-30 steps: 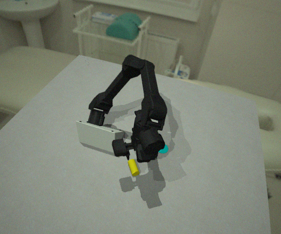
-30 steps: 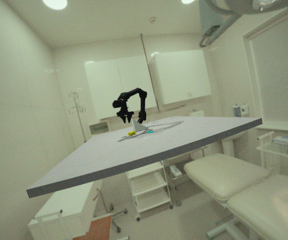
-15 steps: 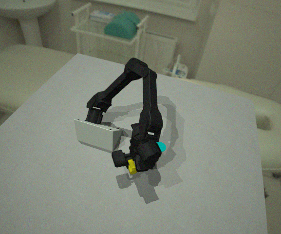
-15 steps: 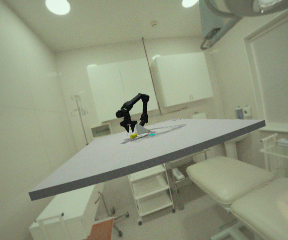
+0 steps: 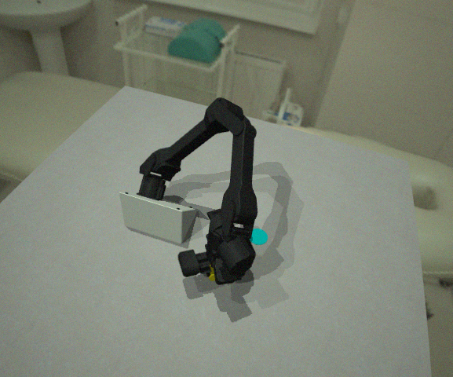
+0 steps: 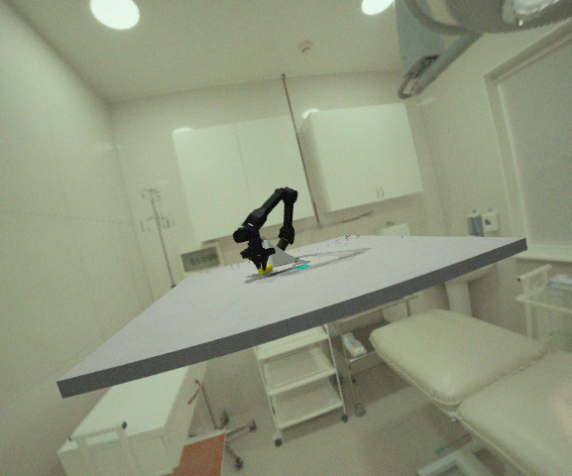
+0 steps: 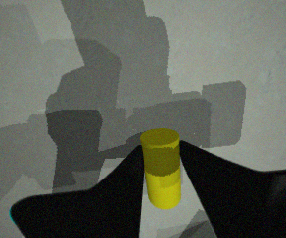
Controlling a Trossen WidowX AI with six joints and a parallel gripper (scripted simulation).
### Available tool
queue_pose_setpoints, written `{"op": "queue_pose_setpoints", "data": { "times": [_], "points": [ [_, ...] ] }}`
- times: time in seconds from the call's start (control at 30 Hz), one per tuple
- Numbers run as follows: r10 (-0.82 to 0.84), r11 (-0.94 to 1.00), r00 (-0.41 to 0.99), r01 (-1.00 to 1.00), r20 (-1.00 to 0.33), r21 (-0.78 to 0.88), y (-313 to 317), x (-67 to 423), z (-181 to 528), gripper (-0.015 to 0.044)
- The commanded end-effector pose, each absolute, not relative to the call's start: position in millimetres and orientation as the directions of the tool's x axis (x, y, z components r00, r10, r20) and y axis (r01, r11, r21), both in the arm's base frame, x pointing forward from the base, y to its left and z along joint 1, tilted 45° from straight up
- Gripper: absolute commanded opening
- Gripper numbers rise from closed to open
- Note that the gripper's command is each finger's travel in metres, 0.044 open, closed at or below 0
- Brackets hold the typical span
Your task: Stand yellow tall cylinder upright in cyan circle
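The yellow tall cylinder (image 5: 212, 277) (image 6: 268, 268) (image 7: 163, 190) lies on its side on the table, mostly hidden by the arm in the top view. My gripper (image 7: 160, 147) points down over it. In the wrist view the two black fingertips stand against its opposite sides, near its far end, so the gripper is shut on it. No lift off the table shows. The cyan circle (image 5: 259, 236) (image 6: 302, 267) lies flat on the table, to the right of the gripper in the top and exterior views, with nothing standing on it. The arm covers part of its left edge in the top view.
A pale wedge-shaped block (image 5: 153, 219) (image 6: 282, 255) stands by the arm's base, left of the gripper in the top view. The arm arches over the table (image 5: 340, 316) (image 6: 214, 312) behind the cylinder, and its shadows fall around the cylinder and circle.
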State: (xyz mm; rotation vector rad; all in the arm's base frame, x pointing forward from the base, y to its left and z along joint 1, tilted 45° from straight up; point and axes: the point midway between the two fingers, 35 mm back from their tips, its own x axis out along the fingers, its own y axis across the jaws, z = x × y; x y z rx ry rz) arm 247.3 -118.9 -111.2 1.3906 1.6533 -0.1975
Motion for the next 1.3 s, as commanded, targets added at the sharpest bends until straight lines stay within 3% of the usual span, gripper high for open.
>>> {"op": "queue_pose_setpoints", "data": {
  "times": [0.0, 1.27],
  "points": [
    [0.691, 0.339, 0.081, 0.841, -0.718, 0.421, -117, 247, -112, 0.0105],
    [0.688, 0.34, 0.079, 0.842, -0.721, 0.418, -194, 238, -33, 0.0105]
  ]
}}
